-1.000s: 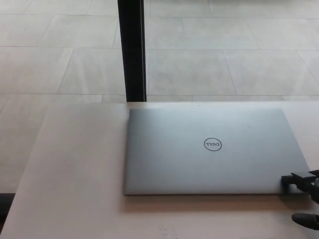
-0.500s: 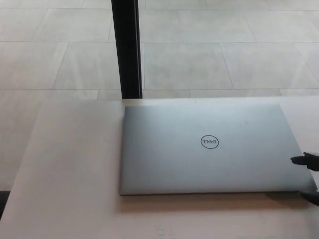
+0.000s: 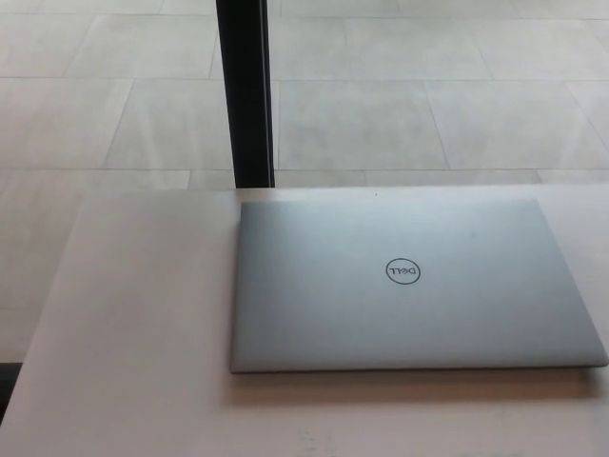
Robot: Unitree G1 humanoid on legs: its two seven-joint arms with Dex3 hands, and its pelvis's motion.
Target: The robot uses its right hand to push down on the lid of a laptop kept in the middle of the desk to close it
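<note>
At centre of pale desk (image 3: 133, 314): flat silver rectangular metal laptop (image 3: 409, 286), lid fully down; right hand, previously at four o'clock, now out of view, state untellable; closing apparently complete.

No robot arm or hand in head view. Left hand out of frame. Right hand out of frame too; nothing of it shows beside laptop (image 3: 409, 286) on counter (image 3: 133, 324).

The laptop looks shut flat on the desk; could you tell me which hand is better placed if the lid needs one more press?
Probably the right: the laptop lies toward the desk's right side, though neither hand is in view.
</note>
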